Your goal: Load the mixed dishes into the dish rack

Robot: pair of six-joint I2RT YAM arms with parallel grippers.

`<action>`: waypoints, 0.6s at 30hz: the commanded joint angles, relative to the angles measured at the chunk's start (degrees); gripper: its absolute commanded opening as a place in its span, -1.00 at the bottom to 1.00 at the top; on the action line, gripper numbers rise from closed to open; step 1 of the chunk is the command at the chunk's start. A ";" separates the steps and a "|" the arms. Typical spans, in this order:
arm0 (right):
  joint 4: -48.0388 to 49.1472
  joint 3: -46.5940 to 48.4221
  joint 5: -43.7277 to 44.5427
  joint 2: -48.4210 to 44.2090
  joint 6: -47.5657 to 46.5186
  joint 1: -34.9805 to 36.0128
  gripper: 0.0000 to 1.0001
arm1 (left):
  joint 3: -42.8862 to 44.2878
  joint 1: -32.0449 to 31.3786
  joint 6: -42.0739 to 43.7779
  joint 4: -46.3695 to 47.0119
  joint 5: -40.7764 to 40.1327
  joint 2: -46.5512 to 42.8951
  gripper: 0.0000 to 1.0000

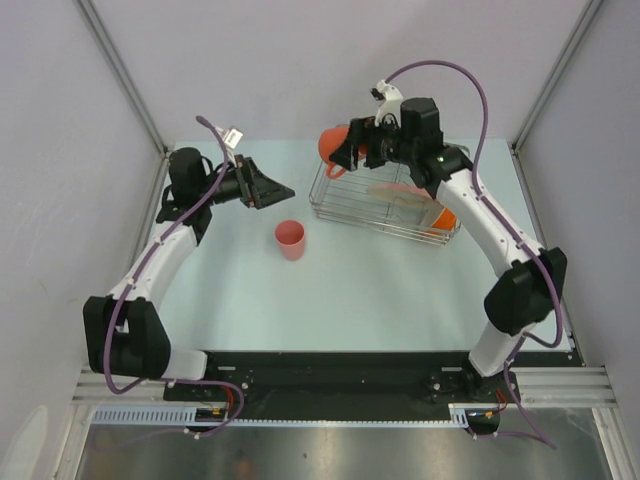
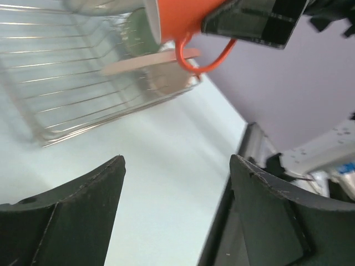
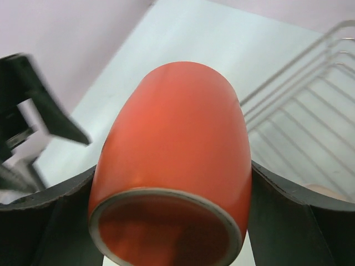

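Note:
The orange mug [image 1: 332,145] [image 3: 172,149] hangs above the left end of the dish rack [image 1: 380,222]. My right gripper [image 1: 345,155] [image 3: 166,188] is shut on it, a finger on each side and the mug's base toward the wrist camera. The left wrist view shows the mug [image 2: 177,19] with its handle hanging down over the rack [image 2: 72,72]. My left gripper [image 1: 280,192] [image 2: 177,160] stands open and empty left of the rack, above the table. A small pink cup [image 1: 290,240] stands upright on the table just below it. A pinkish plate [image 1: 400,200] [image 2: 150,61] lies in the rack.
An orange-coloured thing [image 1: 445,218] sits at the rack's right end, partly hidden under the right arm. The enclosure's walls and metal posts [image 1: 150,120] close in the table at the back and sides. The rack's wires [image 3: 310,100] lie to the right of the mug.

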 commanded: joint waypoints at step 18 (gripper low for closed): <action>-12.96 24.83 16.60 16.66 -7.67 -1.33 -1.00 | 28.97 -7.13 22.79 -12.69 -28.74 31.20 0.57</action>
